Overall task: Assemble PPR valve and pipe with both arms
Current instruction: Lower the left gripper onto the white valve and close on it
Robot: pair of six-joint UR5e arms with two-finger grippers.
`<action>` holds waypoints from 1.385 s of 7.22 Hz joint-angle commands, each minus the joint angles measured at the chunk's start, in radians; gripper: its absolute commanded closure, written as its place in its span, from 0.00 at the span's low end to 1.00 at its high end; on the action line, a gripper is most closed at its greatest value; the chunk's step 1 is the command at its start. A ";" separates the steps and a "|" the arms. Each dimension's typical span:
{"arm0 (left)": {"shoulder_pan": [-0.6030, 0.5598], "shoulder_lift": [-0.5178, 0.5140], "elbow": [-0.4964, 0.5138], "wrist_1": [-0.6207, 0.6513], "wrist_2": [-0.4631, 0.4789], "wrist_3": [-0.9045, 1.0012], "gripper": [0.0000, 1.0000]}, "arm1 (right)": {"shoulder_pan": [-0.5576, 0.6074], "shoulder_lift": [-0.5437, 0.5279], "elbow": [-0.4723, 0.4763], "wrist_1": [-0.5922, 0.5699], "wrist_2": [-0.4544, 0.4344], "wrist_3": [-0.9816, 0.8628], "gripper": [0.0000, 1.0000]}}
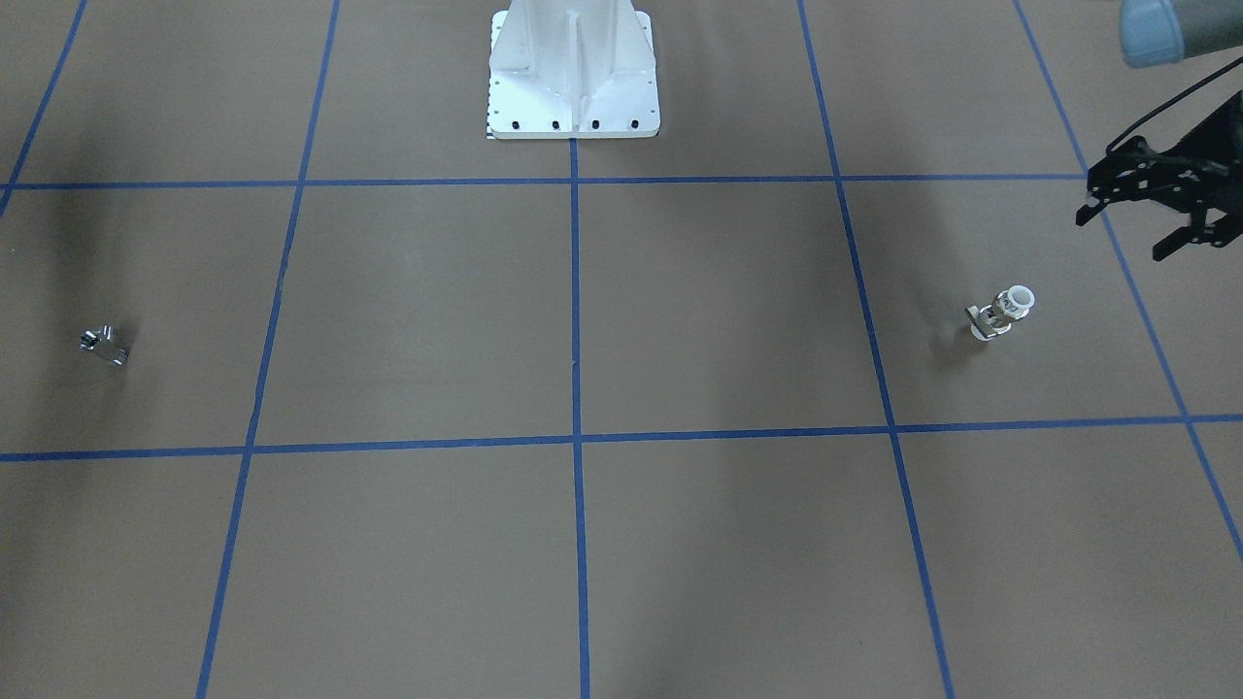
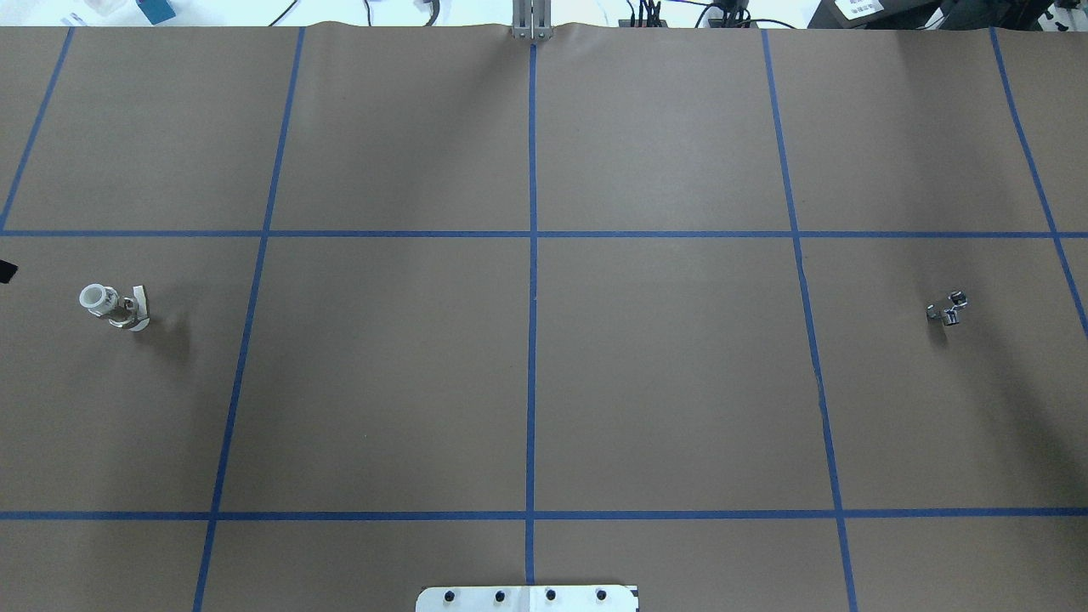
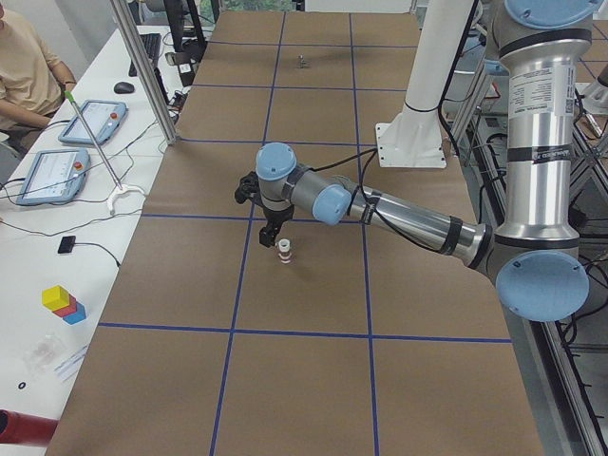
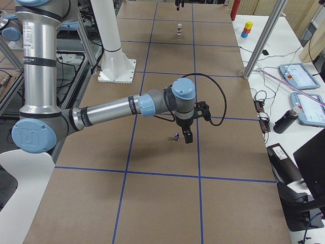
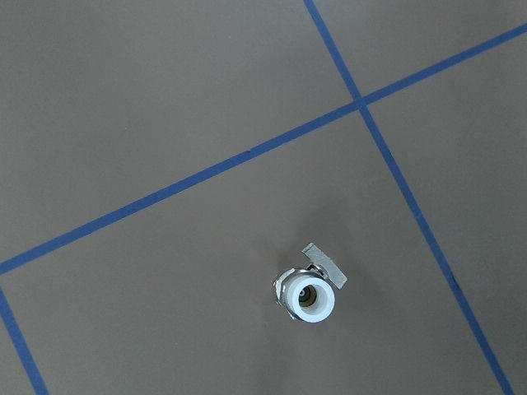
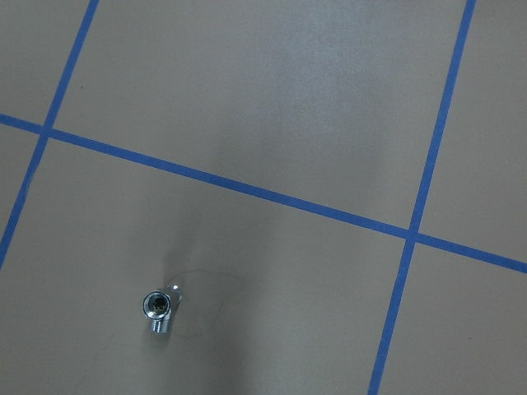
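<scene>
Plainly, the PPR valve point(image 1: 1002, 313) stands on end, lever point(image 5: 324, 265) sideways; pipe point(image 1: 105, 345) well apart; left gripper point(image 1: 1124, 235) jaws released, right gripper point(image 4: 187, 137) jaws released too.

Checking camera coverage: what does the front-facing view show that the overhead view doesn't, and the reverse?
Only front-facing: the left gripper, open, apart from the valve; overhead has just a black sliver at its left edge. Only overhead: cables beyond the far edge of the table. Both: valve and pipe, unheld, far apart, and the pedestal base.
</scene>
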 commanded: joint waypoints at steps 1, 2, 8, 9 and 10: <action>0.139 0.006 0.046 -0.111 0.158 -0.166 0.00 | -0.001 0.000 -0.002 0.000 0.000 0.001 0.00; 0.141 0.004 0.125 -0.207 0.169 -0.168 0.00 | -0.001 0.000 -0.002 0.000 0.000 0.001 0.00; 0.201 -0.043 0.218 -0.316 0.168 -0.272 0.00 | -0.001 0.000 0.000 0.001 0.000 0.001 0.00; 0.212 -0.043 0.220 -0.316 0.168 -0.271 0.01 | -0.001 0.000 0.000 0.001 0.000 0.001 0.00; 0.216 -0.042 0.220 -0.314 0.170 -0.271 0.01 | -0.001 0.000 0.000 0.000 0.000 0.001 0.00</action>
